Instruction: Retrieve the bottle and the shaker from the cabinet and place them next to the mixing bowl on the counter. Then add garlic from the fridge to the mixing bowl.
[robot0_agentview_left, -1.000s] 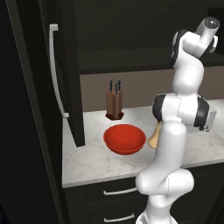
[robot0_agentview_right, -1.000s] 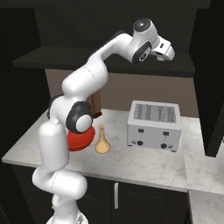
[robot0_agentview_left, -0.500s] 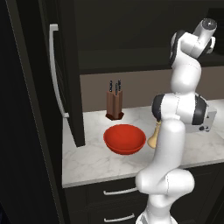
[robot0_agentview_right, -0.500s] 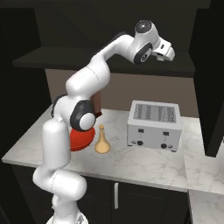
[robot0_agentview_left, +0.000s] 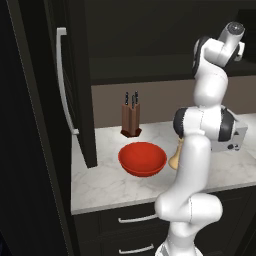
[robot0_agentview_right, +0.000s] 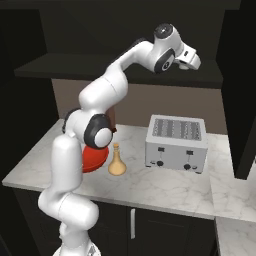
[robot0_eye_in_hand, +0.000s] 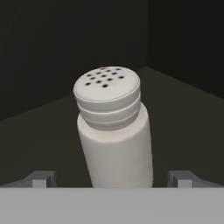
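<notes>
The white-grey shaker (robot0_eye_in_hand: 113, 127) with a perforated cap stands upright on the dark shelf of the cabinet (robot0_eye_in_hand: 39, 127), close in front of the hand. My gripper (robot0_eye_in_hand: 113, 179) is open, and its fingertips (robot0_eye_in_hand: 41, 178) stand wide on either side of the shaker's base without touching it. In the right base view the gripper (robot0_agentview_right: 192, 61) reaches to the cabinet (robot0_agentview_right: 60, 70) shelf edge. The tan bottle (robot0_agentview_right: 117, 162) stands on the counter (robot0_agentview_right: 165, 185) beside the red mixing bowl (robot0_agentview_left: 142, 159). The black fridge (robot0_agentview_left: 30, 125) stands at the left.
A silver toaster (robot0_agentview_right: 177, 144) sits on the counter right of the bottle. A wooden knife block (robot0_agentview_left: 131, 119) stands against the back wall behind the bowl. The open cabinet door's white handle (robot0_agentview_left: 62, 80) runs vertically near the counter's left end.
The hand has edged slightly forward and down toward the cabinet shelf. The jaws have stayed wide, and the bottle and bowl have not moved.
</notes>
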